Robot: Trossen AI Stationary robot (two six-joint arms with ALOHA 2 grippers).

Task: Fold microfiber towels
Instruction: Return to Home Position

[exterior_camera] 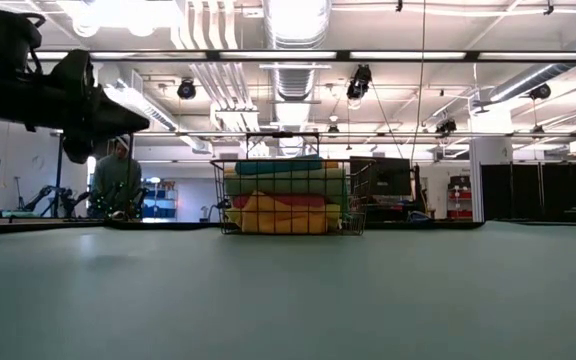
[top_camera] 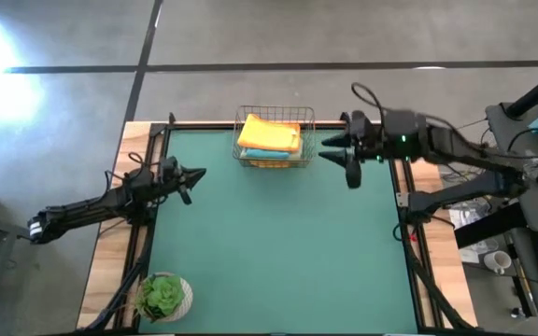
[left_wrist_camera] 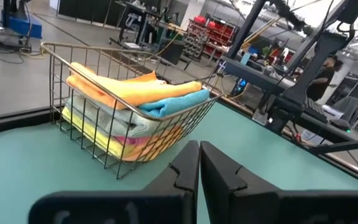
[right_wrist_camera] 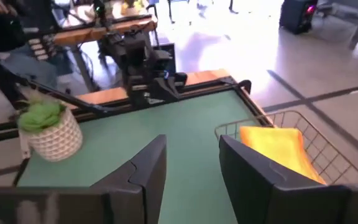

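The microfiber towels lie folded in a stack inside a wire basket (top_camera: 274, 140) at the middle of the table's far edge. An orange towel (top_camera: 269, 133) is on top, with teal (left_wrist_camera: 176, 102), pale sage (left_wrist_camera: 114, 115), pink and yellow (left_wrist_camera: 101, 137) layers below. The stack (exterior_camera: 286, 197) fills the basket to its rim. My left gripper (top_camera: 197, 175) is shut and empty over the table's left part, pointing level toward the right. My right gripper (top_camera: 332, 149) hovers open and empty just right of the basket, pointing left. Its fingers (right_wrist_camera: 148, 168) stand a little apart.
A potted green plant (top_camera: 163, 297) in a white pot stands at the near left corner. The green mat (top_camera: 278, 243) covers the table between the arms. A person (exterior_camera: 116, 180) stands in the room beyond the far edge.
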